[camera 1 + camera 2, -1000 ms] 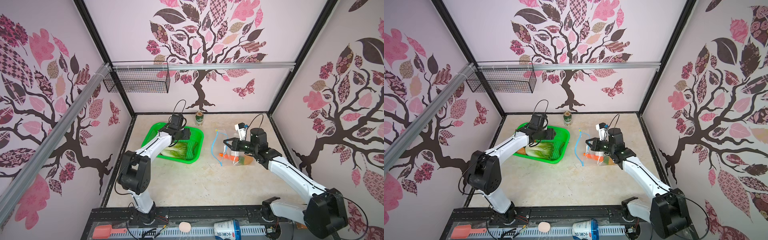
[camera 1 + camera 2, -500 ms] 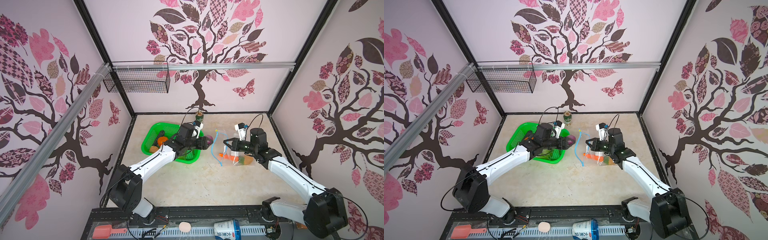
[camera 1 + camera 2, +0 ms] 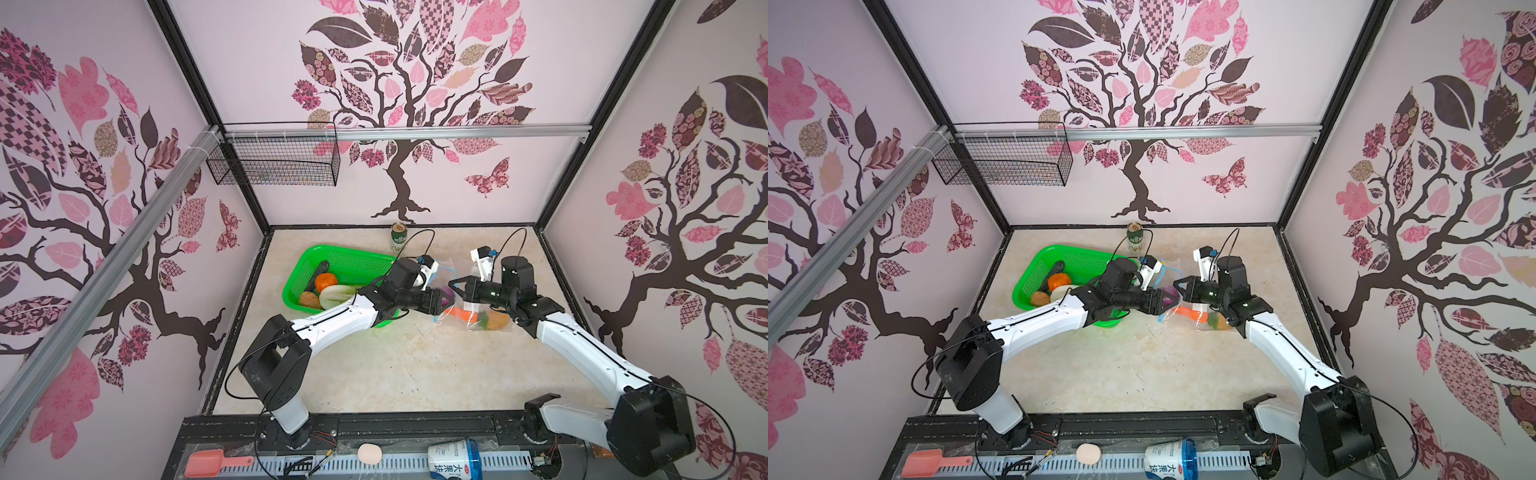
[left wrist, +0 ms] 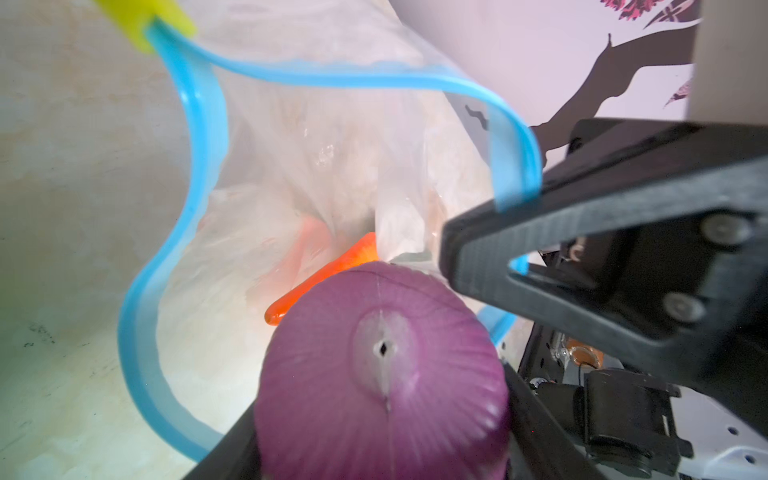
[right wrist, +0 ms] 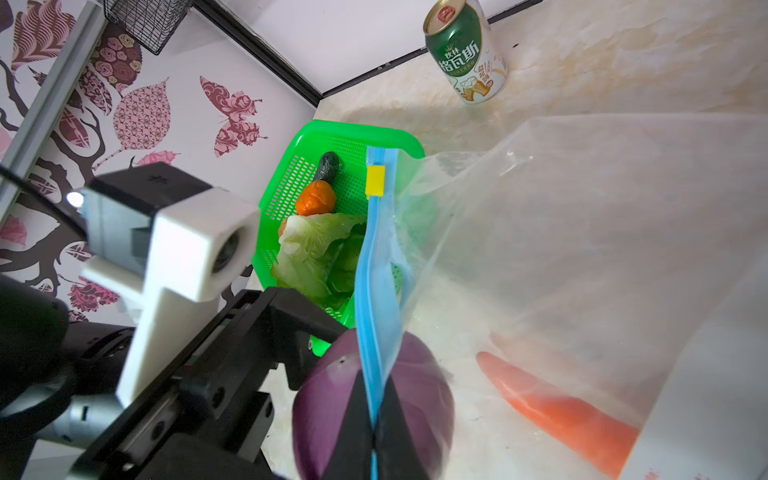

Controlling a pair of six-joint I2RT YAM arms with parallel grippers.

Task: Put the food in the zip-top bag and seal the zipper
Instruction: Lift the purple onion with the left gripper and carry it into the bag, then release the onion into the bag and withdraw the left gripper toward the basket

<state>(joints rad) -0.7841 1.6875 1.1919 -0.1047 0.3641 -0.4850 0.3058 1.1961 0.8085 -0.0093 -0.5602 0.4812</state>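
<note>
1. Zip-top bag point(image 5: 582, 249): clear crinkly film, lies on the beige marble-look table point(image 3: 415, 361), just right of the basket in both top views. Mouth gapes in a wide loop.
2. Zipper point(image 4: 195, 166): thin, smooth light-blue strip, wavy round the mouth. Small yellow slider point(image 5: 375, 180) at one end.
3. R gripper point(image 5: 374, 432): black fingers pressed together, pinching the zipper strip.
4. L gripper point(image 3: 439, 300): jaws clamped on the purple onion point(image 4: 382, 374). It's rounded and glossy, w/ fine ribs running to a pale dimple. Onion sits at the bag mouth, just beside the strip; can't tell if it's past the rim.
5. In the bag: orange carrot point(image 5: 561, 411), smooth, tapered, lying flat.
6. Basket point(image 5: 353, 129): bright green perforated plastic. Holds napa cabbage point(image 5: 316, 245) (wrinkled, white-green), a round orange piece point(image 5: 316, 198) and an oblong dark green piece point(image 5: 328, 166).
7. Green can point(image 5: 465, 58): upright by the back wall, apart from the bag.
</note>
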